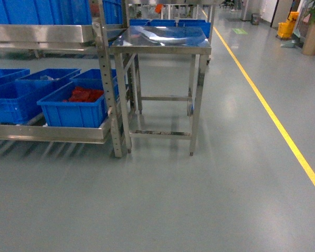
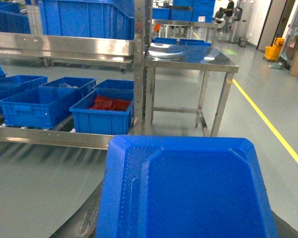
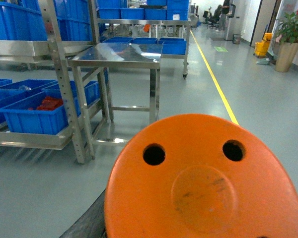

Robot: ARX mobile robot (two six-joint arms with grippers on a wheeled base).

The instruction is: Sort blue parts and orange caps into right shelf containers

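Observation:
A blue part [image 2: 188,191], a shallow tray shape with bevelled corners, fills the lower half of the left wrist view and hangs above the floor right at the camera; it hides my left gripper's fingers. An orange cap [image 3: 203,181], round with two holes, fills the lower right wrist view the same way and hides my right gripper's fingers. Neither gripper shows in the head view. Bright-blue crates [image 1: 73,114] stand on the low steel shelf at the left, ahead of me. The nearest crate [image 2: 102,121] holds red pieces [image 1: 85,95].
A steel table [image 1: 160,44] stands just right of the shelf's upright post [image 1: 107,79]. More blue crates [image 1: 42,10] sit on the upper shelf. A yellow floor line [image 1: 273,118] runs along the right. A yellow mop bucket [image 1: 286,26] and a planter [image 1: 313,37] stand far right.

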